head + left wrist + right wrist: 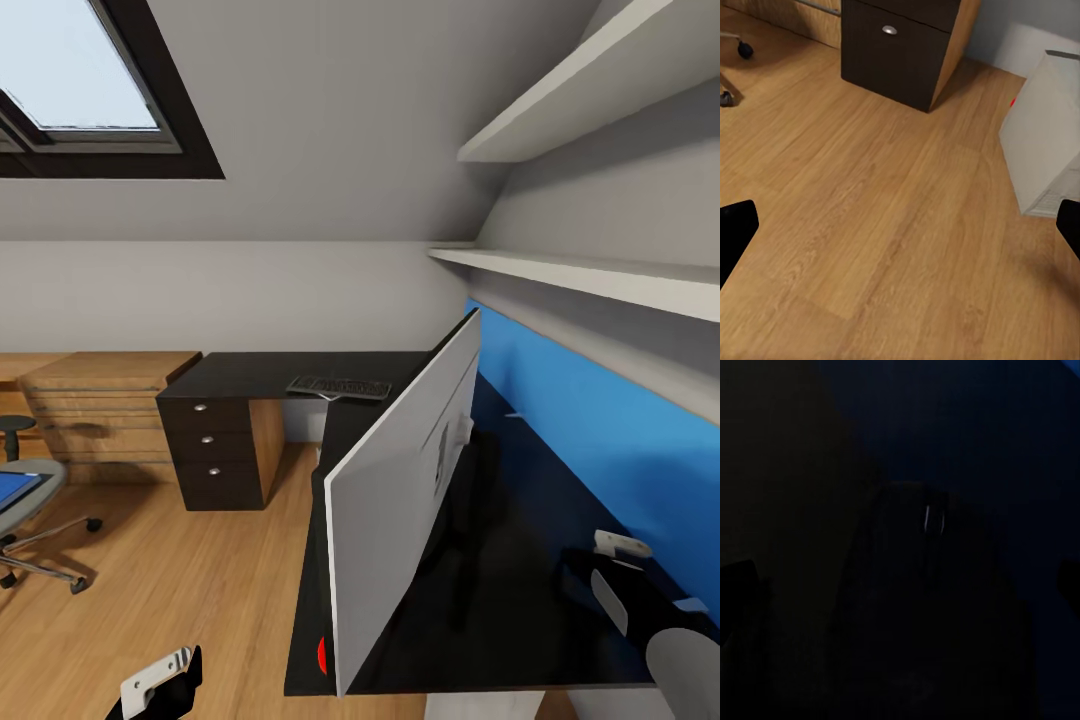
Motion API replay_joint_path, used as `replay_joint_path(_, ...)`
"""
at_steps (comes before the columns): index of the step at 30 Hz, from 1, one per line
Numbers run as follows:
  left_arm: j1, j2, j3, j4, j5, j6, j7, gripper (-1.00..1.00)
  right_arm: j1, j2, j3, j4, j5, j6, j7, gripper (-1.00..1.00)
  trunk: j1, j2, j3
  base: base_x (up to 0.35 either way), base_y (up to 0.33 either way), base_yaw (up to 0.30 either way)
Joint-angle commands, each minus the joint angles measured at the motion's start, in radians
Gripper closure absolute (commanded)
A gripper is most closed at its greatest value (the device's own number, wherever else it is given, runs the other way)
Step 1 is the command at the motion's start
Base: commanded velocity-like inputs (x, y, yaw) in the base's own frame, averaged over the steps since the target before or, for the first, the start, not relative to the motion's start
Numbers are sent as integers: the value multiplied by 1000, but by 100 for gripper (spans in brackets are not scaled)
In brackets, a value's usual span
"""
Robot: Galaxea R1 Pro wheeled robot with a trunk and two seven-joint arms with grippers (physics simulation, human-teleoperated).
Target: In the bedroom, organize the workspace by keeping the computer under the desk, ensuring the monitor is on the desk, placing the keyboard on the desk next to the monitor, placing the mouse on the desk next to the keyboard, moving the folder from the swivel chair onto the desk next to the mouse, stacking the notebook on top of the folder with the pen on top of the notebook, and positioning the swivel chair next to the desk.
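Honey-wood floor (pixel 870 225) lies under the left fingers (pixel 735 236), which are spread wide apart and hold nothing. Ahead of them and off to one side stands the computer (pixel 1039 135), a pale grey box with a red spot at its edge. Whether it touches the floor I cannot tell. Farther ahead is the black drawer unit (pixel 900 60) with a round silver knob.

In the head view the monitor (pixel 400 500) shows as a big tilted grey slab across the near edge of the black bench (pixel 260 375).

The right fingers (pixel 739 585) are over the bench top behind that slab, close to the blue back panel (pixel 600 440). The wrist view is very dark, and the two tips show faintly at its edges, apart. A dark shape with a small pale glint (pixel 934 521) lies ahead of them, too dim to name.

The keyboard (pixel 338 387) rests on the far wing of the bench, well away from both pairs of fingers. The chair (pixel 25 500) stands far beyond the left fingers, with the blue folder (pixel 15 490) on its seat. A wooden chest (pixel 100 400) sits beside the drawers.
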Motion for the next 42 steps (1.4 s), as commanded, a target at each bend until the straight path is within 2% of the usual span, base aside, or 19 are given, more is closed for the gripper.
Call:
replay_joint_path(1, 0, 1, -4, -1, 10, -7, 5, -100, 0, 0, 1, -2, -11, 5, -4, -100, 0, -1, -1, 0, 0, 0)
replay_joint_path(6, 0, 1, -4, -1, 10, -7, 5, -100, 0, -1, 1, -2, -11, 5, -4, -100, 0, -1, -1, 0, 0, 0)
replay_joint_path(14, 0, 1, -4, -1, 10, -7, 6, -100, 0, -1, 0, -2, -11, 5, -4, -100, 31, -57, -26, 0, 0, 0)
replay_joint_path(25, 0, 1, -4, -1, 10, -7, 6, -100, 0, -2, 0, -1, -11, 5, -4, -100, 31, -57, -26, 0, 0, 0)
replay_joint_path(26, 0, 1, -4, -1, 10, -7, 6, -100, 0, -2, 0, -1, -11, 5, -4, 100, 31, -57, -26, 0, 0, 0)
replay_joint_path(42, 0, 1, -6, 0, 10, -7, 6, -100, 0, 0, -1, -4, -11, 0, -4, 100, 31, -57, -26, 0, 0, 0)
